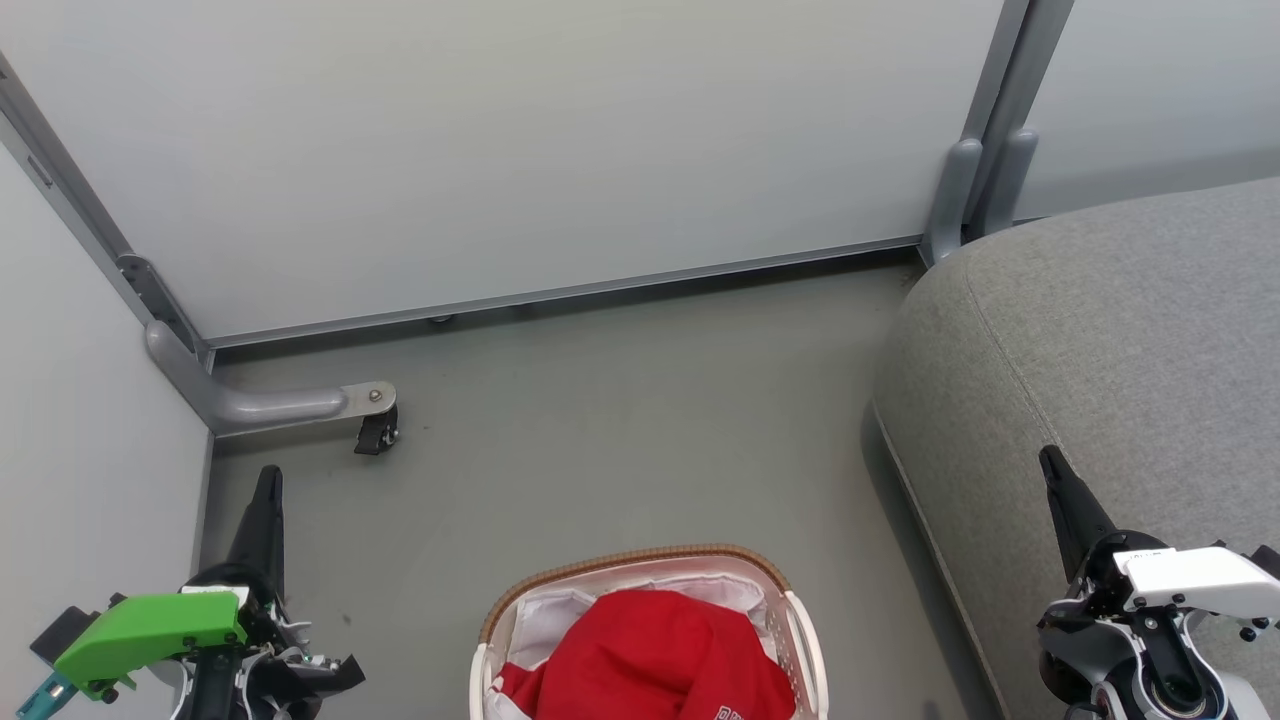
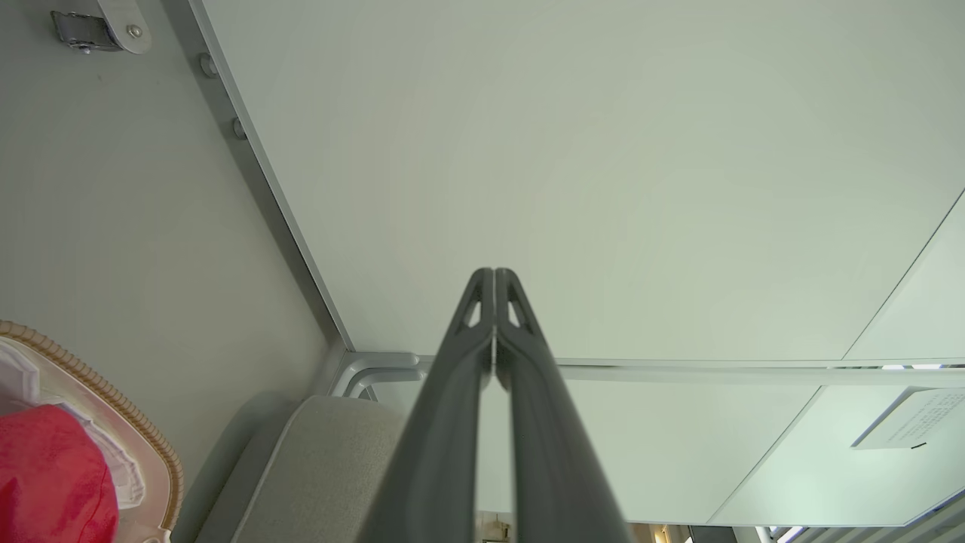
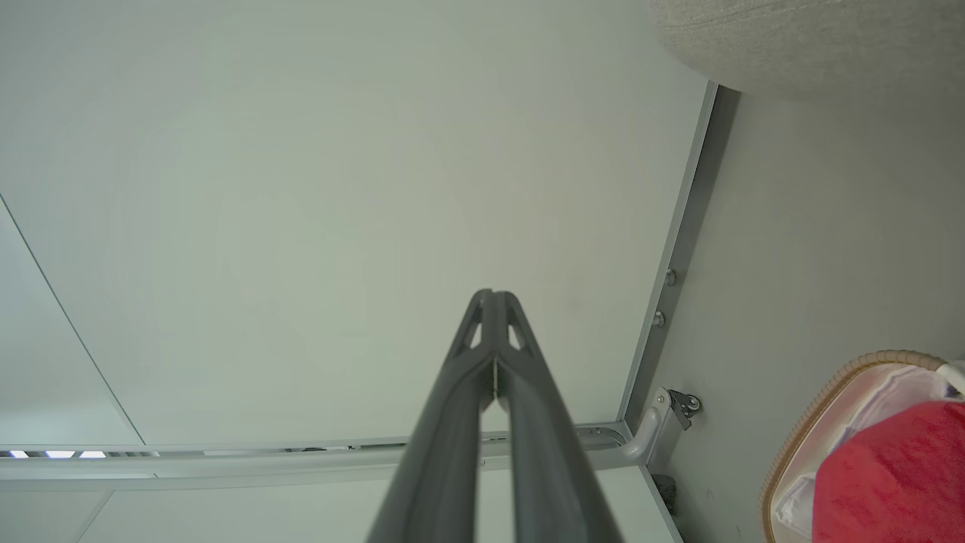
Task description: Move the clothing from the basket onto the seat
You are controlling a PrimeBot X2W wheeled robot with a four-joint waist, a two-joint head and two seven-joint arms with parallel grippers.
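- Dark fingers of the left gripper [image 1: 268, 482] pointed up at the lower left, jaws pressed shut on nothing.
- At the lower right, the right gripper [image 1: 1050, 462] stood the same way over the seat's edge, closed and empty.
- Red clothing [image 1: 650, 655] lay heaped in the white basket [image 1: 640, 557], on its cloth liner [image 1: 545, 615], between the two arms.
- The basket sat on a grey floor [image 1: 620, 400], near the grey seat [image 1: 1120, 330]; pale wall panels [image 1: 550, 140] stood behind.

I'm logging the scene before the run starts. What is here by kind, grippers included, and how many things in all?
Grippers: 2 (left gripper, right gripper, both shut)
Basket: 1
Red clothing heap: 1
Seat: 1
Total: 5
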